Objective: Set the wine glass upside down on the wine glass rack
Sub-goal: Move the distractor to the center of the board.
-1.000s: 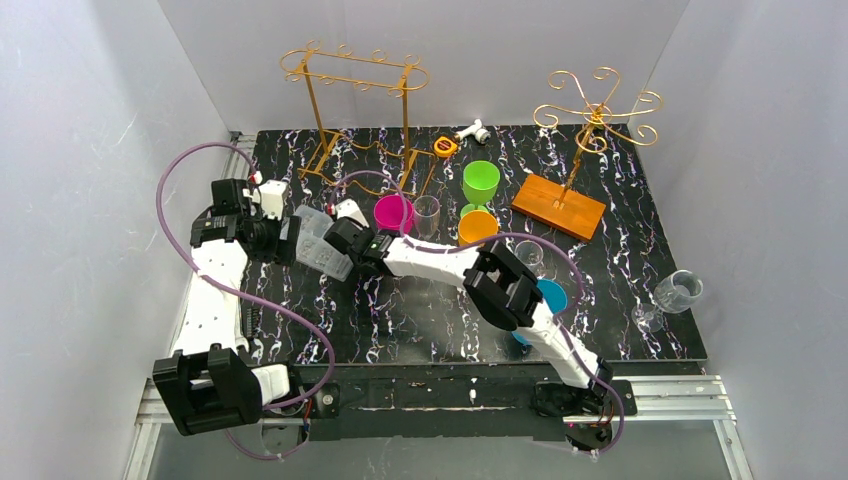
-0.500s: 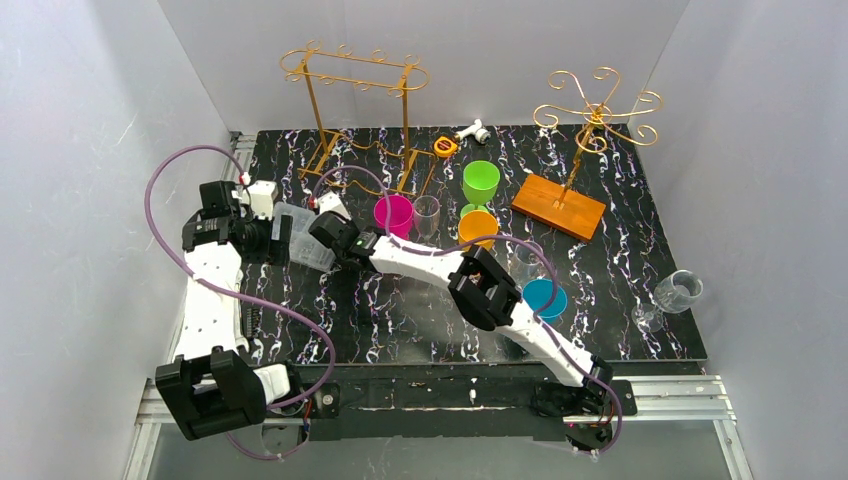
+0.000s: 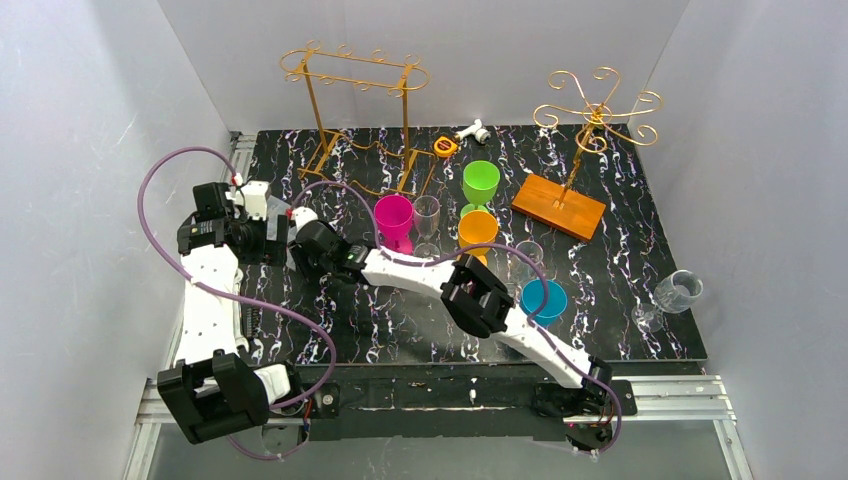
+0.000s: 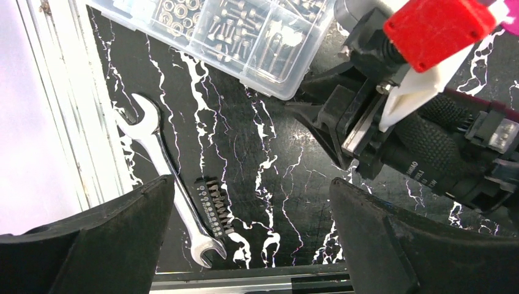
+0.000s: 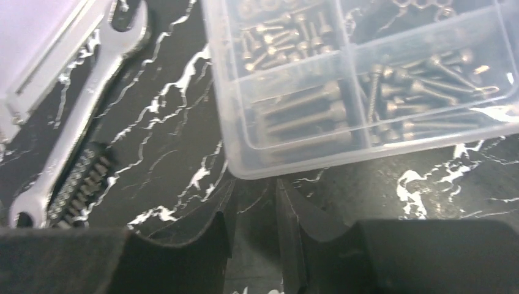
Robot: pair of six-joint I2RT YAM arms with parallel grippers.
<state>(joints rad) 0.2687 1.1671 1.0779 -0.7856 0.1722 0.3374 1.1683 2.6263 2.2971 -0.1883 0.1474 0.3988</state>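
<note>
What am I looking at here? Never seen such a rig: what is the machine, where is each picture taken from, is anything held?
Two white robot arms are bolted at the near edge of a black marbled table. The wide picture looks down from above; the other two come from a camera on each wrist. Behind stand a gold frame rack, a gold scroll rack and wine glasses, coloured and clear. The wrist views show a clear box of screws, a wrench and a bit holder. The left pincer is wide open, the right pincer slightly parted; neither holds anything.
</note>
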